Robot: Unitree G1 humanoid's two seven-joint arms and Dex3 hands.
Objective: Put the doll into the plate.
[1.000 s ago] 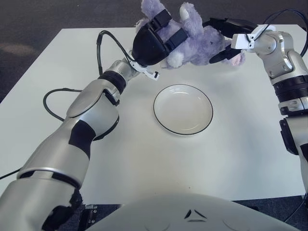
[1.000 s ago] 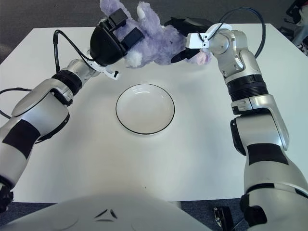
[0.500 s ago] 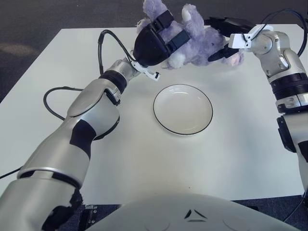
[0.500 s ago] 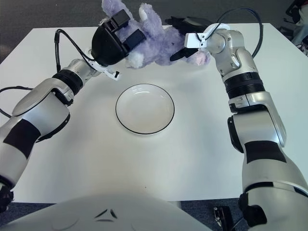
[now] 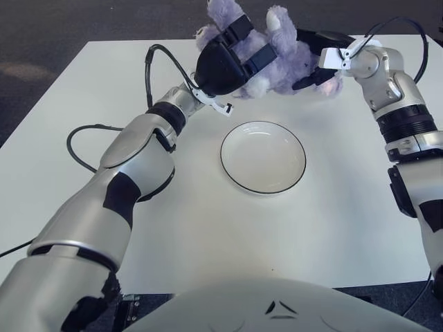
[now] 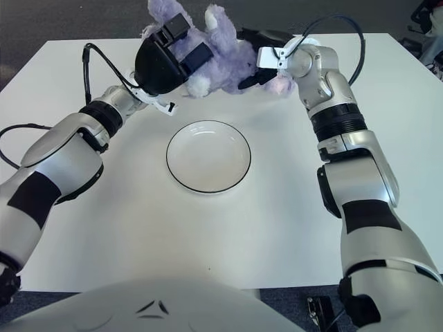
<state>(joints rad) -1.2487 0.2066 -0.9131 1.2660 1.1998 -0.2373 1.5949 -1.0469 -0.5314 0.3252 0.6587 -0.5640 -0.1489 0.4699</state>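
White square table (image 5: 62, 111), matte top, lit evenly from overhead. Dark grey carpet floor (image 5: 83, 17) beyond far edge and at left side. Black cable (image 5: 79, 149) on tabletop, left.

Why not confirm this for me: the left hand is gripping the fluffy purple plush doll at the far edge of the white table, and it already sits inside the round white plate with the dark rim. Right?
Not quite. The left hand does grip the fluffy purple plush doll at the far edge of the white table, but the left eye view shows the round white plate with the dark rim empty, the doll beyond it.
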